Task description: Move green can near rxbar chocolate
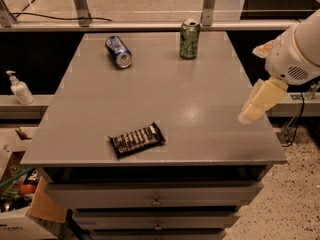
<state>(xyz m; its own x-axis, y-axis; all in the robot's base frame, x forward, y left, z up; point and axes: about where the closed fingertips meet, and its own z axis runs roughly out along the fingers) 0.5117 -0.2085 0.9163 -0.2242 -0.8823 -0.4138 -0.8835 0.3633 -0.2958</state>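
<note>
The green can stands upright at the far middle-right of the grey table, its silver top showing. The rxbar chocolate lies flat near the front edge, left of centre, in a dark wrapper with white lettering. My gripper hangs from the white arm over the table's right edge. It is well to the right of the bar and nearer to me than the can. It holds nothing that I can see.
A blue can lies on its side at the far left of the table. Drawers sit under the tabletop. A white pump bottle stands on a ledge to the left. Boxes with clutter sit on the floor at lower left.
</note>
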